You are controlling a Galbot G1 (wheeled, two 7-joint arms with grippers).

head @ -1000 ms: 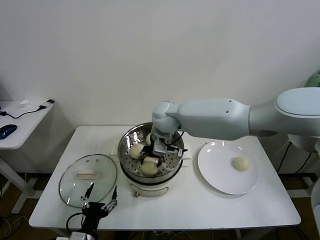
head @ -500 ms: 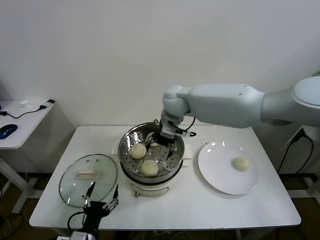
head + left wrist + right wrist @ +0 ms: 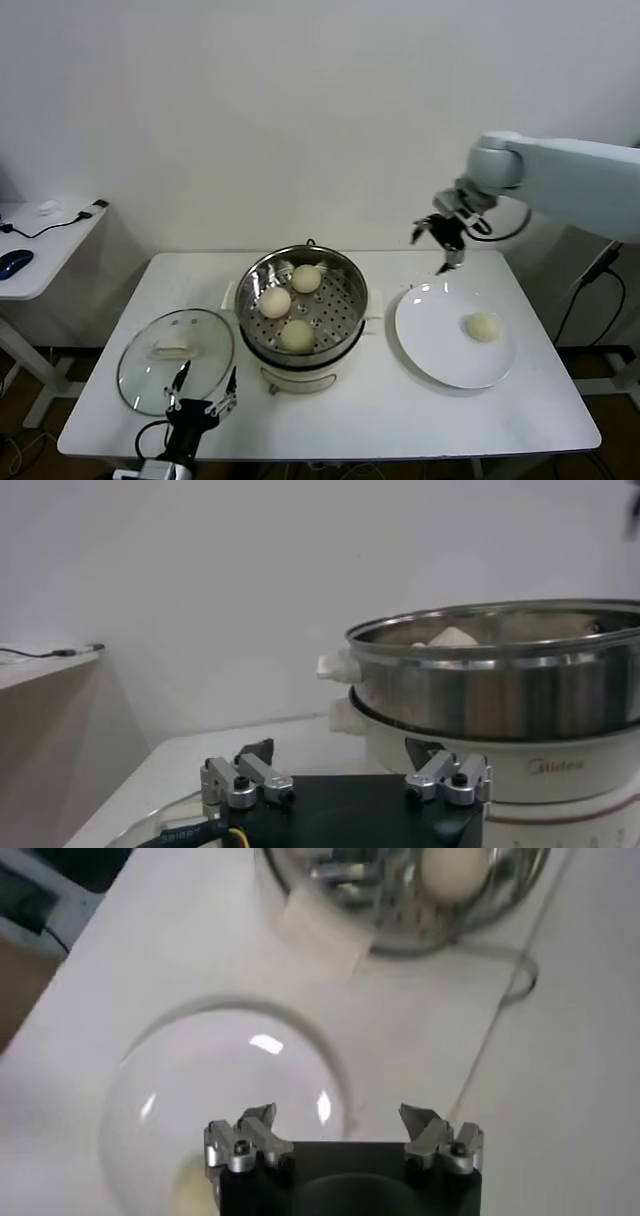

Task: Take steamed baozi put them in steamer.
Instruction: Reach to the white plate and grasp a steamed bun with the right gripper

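The shiny steamer (image 3: pixel 350 310) stands mid-table with three cream-white baozi on its perforated tray: one at the far side (image 3: pixel 306 278), one on the left (image 3: pixel 275 302), one at the front (image 3: pixel 297 335). A fourth baozi (image 3: pixel 484 326) lies on the white plate (image 3: pixel 440 350) to the right. My right gripper (image 3: pixel 440 240) hangs open and empty in the air over the plate's far left rim; in its wrist view (image 3: pixel 338 1118) the plate (image 3: pixel 230 1098) lies below it. My left gripper (image 3: pixel 200 395) waits open at the table's front, facing the steamer (image 3: pixel 500 680).
A round glass lid (image 3: pixel 176 347) with a white handle lies flat left of the steamer, just beyond the left gripper. A side desk (image 3: pixel 40 240) with a mouse and cables stands at far left. A white wall is close behind the table.
My right gripper opened and left a baozi at the steamer's front, then rose out and swung right to above the plate. The left arm has not moved.
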